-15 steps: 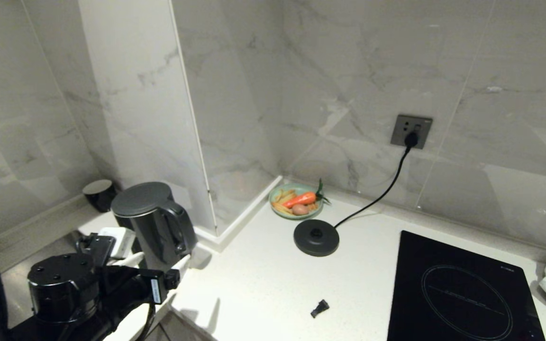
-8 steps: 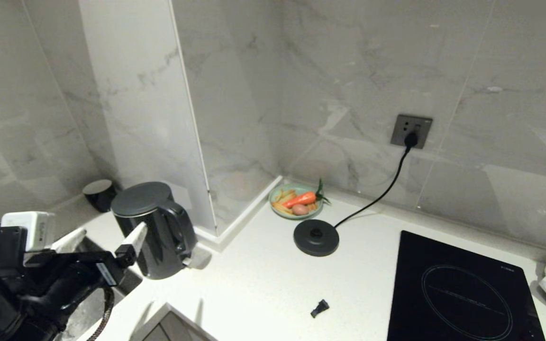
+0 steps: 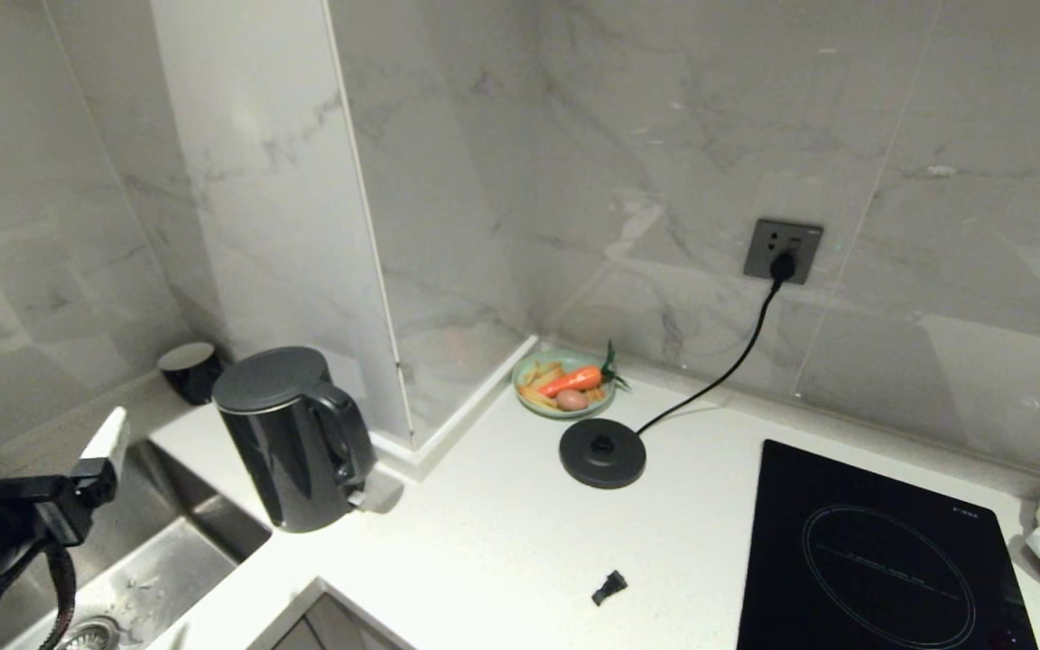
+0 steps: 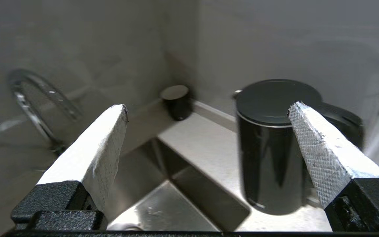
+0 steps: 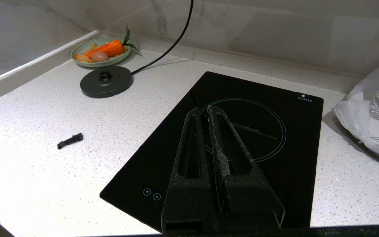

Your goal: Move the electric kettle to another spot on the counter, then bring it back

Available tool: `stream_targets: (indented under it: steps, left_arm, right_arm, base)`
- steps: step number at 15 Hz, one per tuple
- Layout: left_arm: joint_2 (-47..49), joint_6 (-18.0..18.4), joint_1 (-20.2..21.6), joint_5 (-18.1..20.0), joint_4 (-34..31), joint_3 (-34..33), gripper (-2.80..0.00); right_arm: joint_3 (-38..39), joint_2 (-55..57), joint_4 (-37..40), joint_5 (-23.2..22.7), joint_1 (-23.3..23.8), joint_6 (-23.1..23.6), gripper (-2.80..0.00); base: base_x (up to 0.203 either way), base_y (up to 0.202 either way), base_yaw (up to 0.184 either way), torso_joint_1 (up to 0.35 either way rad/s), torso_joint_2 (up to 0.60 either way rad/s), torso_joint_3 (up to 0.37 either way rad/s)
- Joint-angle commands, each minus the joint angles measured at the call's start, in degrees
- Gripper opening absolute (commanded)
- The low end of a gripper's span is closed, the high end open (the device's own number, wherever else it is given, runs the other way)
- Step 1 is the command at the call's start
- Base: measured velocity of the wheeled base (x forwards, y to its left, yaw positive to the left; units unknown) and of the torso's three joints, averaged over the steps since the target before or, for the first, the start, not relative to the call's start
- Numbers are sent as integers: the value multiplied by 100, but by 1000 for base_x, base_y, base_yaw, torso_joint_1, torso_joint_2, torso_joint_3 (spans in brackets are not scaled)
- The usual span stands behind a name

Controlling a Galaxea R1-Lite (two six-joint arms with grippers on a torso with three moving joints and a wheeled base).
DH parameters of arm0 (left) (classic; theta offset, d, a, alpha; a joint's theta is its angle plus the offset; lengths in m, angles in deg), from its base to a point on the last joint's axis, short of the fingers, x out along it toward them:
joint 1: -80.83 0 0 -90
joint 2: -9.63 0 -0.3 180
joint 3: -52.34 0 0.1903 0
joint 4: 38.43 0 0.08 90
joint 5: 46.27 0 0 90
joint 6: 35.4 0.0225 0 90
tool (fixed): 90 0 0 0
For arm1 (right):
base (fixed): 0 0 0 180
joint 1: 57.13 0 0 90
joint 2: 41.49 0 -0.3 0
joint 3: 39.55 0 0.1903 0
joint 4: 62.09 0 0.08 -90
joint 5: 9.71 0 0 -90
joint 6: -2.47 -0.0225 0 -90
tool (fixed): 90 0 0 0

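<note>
The tall glossy black cylindrical electric kettle (image 3: 292,439) is shown upright on the white speckled stone counter (image 3: 484,551), beside the steel sink (image 3: 136,564), off its round black base disc (image 3: 602,453). The left gripper (image 4: 206,113) is held over the sink, jaws spread, empty. The right gripper (image 5: 204,110) is clenched above the black glass hob (image 5: 275,154).

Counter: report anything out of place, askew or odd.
The electric kettle stands upright off its base disc, close to the sink edge of the counter. A small loose black piece lies alone on the bare worktop, looking like a stray part. Nothing spilled.
</note>
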Motion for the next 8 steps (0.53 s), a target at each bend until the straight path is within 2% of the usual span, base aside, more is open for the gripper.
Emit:
stream_targets:
  steps: [1,4,6,8]
  left_arm:
    - [-997,84,408,-45,-632,192,0]
    - [-2395,127,643,-29,-2339,649,0]
    - [-3455,108,638,54,-4165,1090,0]
    - [-4254,-107,462,375,-5916,1602,0]
  right_arm:
    - [0,3,0,-1,0,6,-280]
    - [0,0,2,-1,0,1,-280]
    - [0,0,3,-1,0,4,-280]
    - [0,3,0,-1,0,1,-280]
  base:
    - [0,0,0,0,0,0]
    - [0,0,0,0,0,0]
    - [0,0,0,0,0,0]
    - [0,0,0,0,0,0]
